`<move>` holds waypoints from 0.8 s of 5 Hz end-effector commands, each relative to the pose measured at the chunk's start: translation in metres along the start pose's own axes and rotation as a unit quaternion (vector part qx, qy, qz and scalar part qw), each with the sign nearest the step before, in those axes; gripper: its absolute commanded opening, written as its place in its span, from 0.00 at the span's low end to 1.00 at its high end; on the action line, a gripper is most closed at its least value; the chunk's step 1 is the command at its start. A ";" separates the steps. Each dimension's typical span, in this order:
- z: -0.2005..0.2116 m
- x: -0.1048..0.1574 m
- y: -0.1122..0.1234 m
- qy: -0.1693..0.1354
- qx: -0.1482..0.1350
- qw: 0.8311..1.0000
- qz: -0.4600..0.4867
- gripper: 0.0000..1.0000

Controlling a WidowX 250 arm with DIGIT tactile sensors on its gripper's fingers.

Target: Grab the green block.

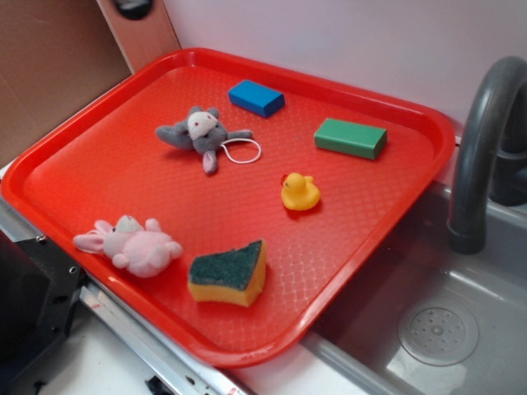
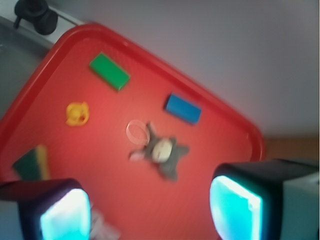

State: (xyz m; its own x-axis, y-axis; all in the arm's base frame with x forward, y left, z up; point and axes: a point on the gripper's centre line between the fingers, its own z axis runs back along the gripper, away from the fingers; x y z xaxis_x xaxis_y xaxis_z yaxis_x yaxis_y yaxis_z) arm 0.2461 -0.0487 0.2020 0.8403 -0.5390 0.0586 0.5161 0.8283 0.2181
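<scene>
The green block lies flat at the back right of the red tray. In the wrist view the green block sits near the upper left, far from my gripper. My gripper stands open high above the tray with nothing between its glowing cyan pads. Only a dark tip of the gripper shows at the top left of the exterior view.
On the tray also lie a blue block, a grey plush mouse, a yellow duck, a pink plush bunny and a yellow sponge with dark green top. A grey sink with a dark faucet stands to the right.
</scene>
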 end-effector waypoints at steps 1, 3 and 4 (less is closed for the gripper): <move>-0.051 0.069 -0.020 0.042 0.042 0.982 -0.179 1.00; -0.118 0.100 -0.029 0.092 0.045 0.965 -0.242 1.00; -0.149 0.107 -0.032 0.115 0.017 0.957 -0.267 1.00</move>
State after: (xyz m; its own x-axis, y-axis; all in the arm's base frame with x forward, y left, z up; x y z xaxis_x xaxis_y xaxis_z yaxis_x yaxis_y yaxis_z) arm 0.3366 -0.1033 0.0374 0.4571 -0.8140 -0.3585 0.8879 0.4414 0.1298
